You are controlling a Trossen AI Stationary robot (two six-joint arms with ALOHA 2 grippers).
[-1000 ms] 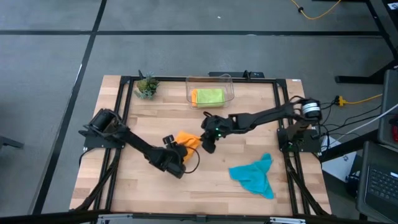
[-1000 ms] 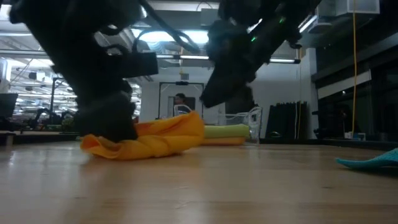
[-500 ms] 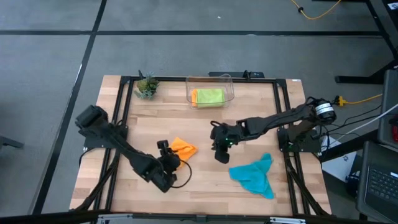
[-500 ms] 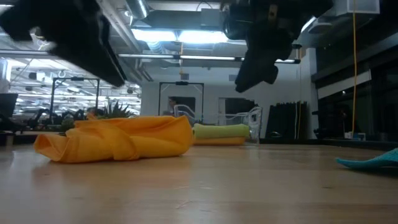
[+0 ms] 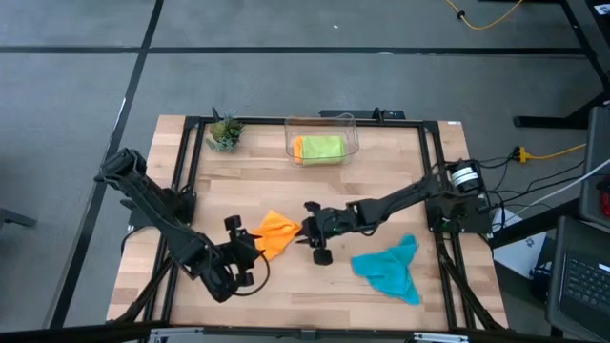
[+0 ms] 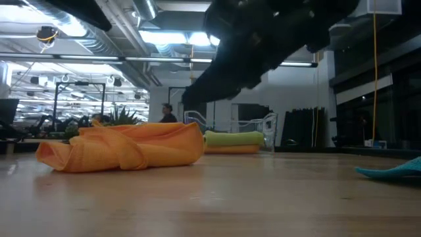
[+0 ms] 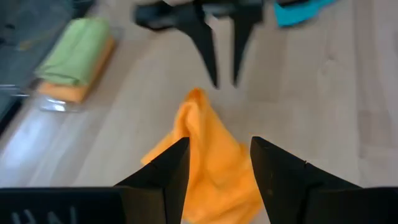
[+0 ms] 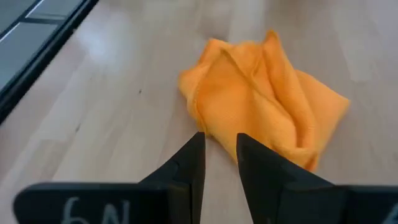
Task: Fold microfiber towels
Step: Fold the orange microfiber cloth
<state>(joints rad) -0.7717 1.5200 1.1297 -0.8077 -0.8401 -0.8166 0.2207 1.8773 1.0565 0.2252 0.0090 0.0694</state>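
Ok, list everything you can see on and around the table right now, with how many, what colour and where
Loose orange towel: one, orange, crumpled on the wood mid-table, between the two end effectors.
Teal towel: one, teal blue, bunched on the table's right front part.
Towels in the bin: a lime green one folded on top of an orange one, inside the bin.
Bin: one, clear plastic, at the table's back middle.
Potted plant: one, green, back left corner.
Table: one, light wood with a black frame.
Person: one, far back in the room, low view only.
Left end effector: dark, open, just left of the loose orange towel, holding nothing.
Right end effector: dark, fingers slightly apart, just right of that towel, holding nothing.
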